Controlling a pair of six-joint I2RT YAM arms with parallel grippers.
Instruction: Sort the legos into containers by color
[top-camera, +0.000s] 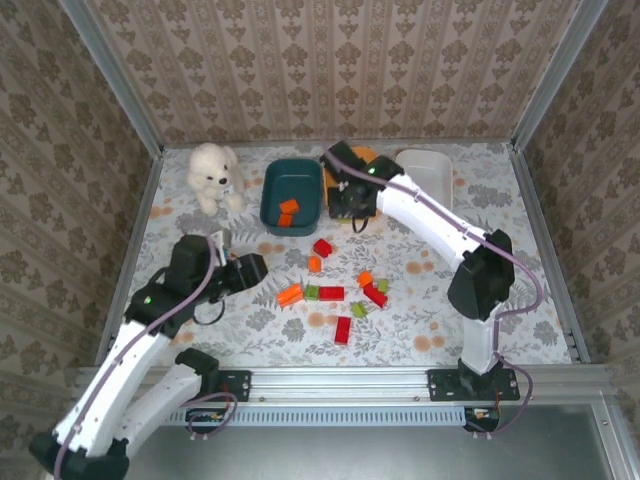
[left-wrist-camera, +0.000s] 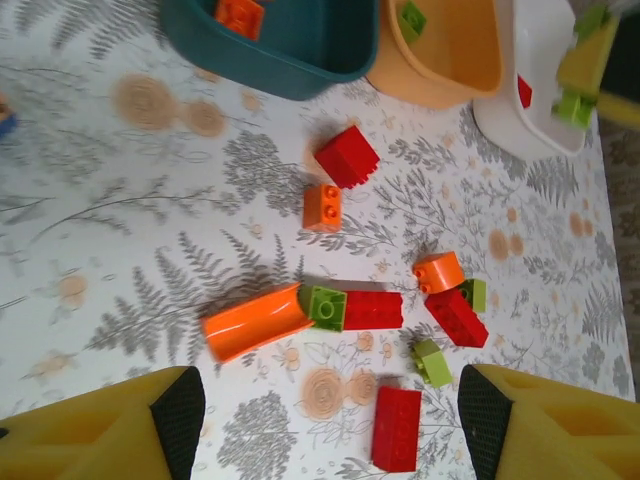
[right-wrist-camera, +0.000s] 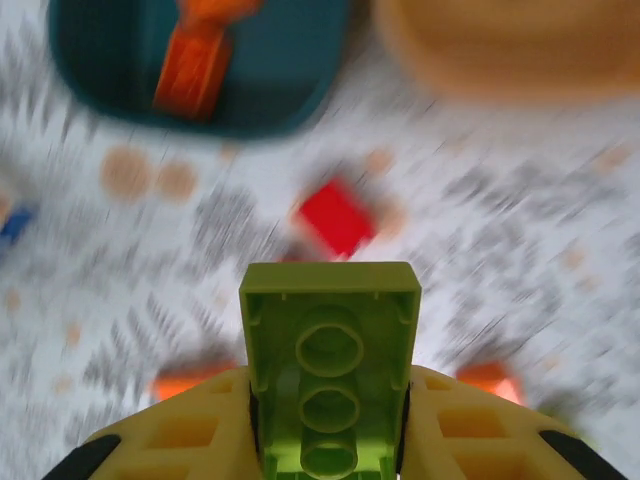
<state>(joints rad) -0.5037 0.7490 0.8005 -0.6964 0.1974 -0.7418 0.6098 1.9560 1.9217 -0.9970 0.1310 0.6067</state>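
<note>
the step in hand is carrying one piece to its bin: the right gripper (top-camera: 352, 200) is pinching a green brick (right-wrist-camera: 330, 350) between its yellow fingers, held off the surface (top-camera: 540, 280) just in front of the orange tub (top-camera: 365, 155), with the teal tub (top-camera: 292, 195) beside it. the orange tub already has a green piece in it, the teal one holds orange pieces and the white tub (top-camera: 425, 165) a red one, so this brick most likely belongs in the orange tub. the next move calls for bringing the brick over that tub's rim and parting the fingers so it drops inside. the left gripper (left-wrist-camera: 330, 415) is spread wide with nothing between its fingers, hanging over the near-left side of the loose legos (left-wrist-camera: 372, 310), which lie scattered mid-surface in red, orange and green; it looks poised to pick one. the surface is covered in a pale cloth printed with ferns and flowers. a white plush bear (top-camera: 213, 172) sits at the far left. patterned wallpaper walls (top-camera: 330, 70) and a metal frame (top-camera: 112, 70) enclose the space.
</note>
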